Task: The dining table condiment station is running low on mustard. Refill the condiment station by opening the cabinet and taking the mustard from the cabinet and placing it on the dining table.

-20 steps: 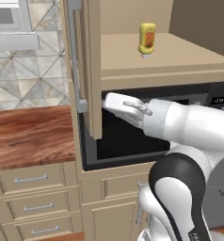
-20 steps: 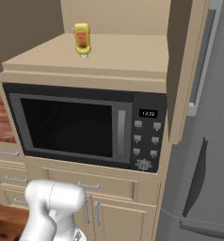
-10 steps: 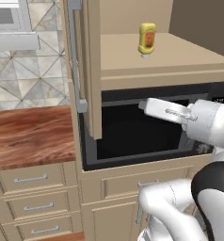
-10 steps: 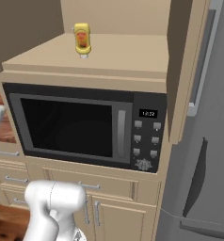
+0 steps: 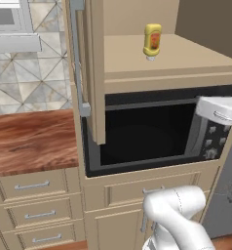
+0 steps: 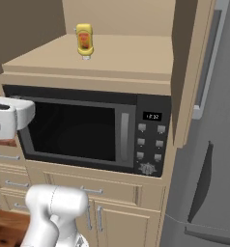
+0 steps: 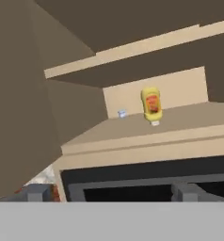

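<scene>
The mustard (image 5: 152,40) (image 6: 84,40) is a squat yellow bottle with an orange-red label. It stands on the shelf of the cabinet (image 5: 186,58), above a microwave. The cabinet's doors (image 5: 91,73) (image 6: 192,62) are swung open. In the hand view the mustard (image 7: 152,104) sits up and ahead, well beyond my gripper (image 7: 111,193). The two fingertips (image 7: 36,193) stand far apart with nothing between them. My white wrist (image 5: 219,109) (image 6: 6,120) hangs in front of the microwave, below shelf level. The dining table is out of view.
A black microwave (image 6: 88,130) fills the niche under the shelf. A wood countertop (image 5: 30,141) over beige drawers (image 5: 32,185) lies to the left, a grey fridge (image 6: 208,183) to the right. A small pale object (image 7: 122,113) sits at the shelf's back.
My arm has swung from the open left door across the microwave front to the right. The wrist has come into the right base view. The mustard and doors have not moved.
</scene>
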